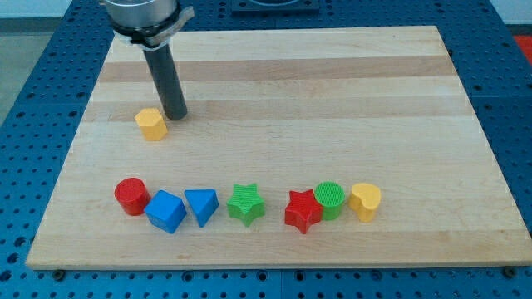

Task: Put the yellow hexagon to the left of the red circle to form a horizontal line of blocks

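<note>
The yellow hexagon (151, 124) lies on the wooden board at the view's upper left. My tip (174, 114) stands just to the right of it and slightly above, very close to or touching its edge. The red circle (131, 196) sits far below the hexagon, at the left end of a row of blocks near the view's bottom. The hexagon is well above that row.
The row runs rightward from the red circle: blue cube (166, 211), blue triangle (202, 205), green star (246, 203), red star (302, 210), green circle (330, 199), yellow heart (365, 201). The board's left edge (73, 158) is close to the hexagon and red circle.
</note>
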Motion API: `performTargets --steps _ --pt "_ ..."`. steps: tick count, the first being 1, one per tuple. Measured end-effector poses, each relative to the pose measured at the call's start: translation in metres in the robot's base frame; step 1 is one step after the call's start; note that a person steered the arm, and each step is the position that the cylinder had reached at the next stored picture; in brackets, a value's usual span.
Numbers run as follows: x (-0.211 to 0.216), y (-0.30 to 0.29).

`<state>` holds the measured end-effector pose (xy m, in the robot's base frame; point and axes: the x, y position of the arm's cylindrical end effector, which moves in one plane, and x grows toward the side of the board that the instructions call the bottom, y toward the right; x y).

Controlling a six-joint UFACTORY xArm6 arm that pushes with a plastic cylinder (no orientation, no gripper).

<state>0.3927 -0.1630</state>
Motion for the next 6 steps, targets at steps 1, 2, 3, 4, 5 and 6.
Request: performTargets --steps 1,2,3,4,5,6 --pt "0.007 -0.018" --pt "0.022 -0.022" --pt "0.038 -0.022" --pt "0.041 -0.023" --pt "0.041 -0.025" --pt "0.044 -0.028"
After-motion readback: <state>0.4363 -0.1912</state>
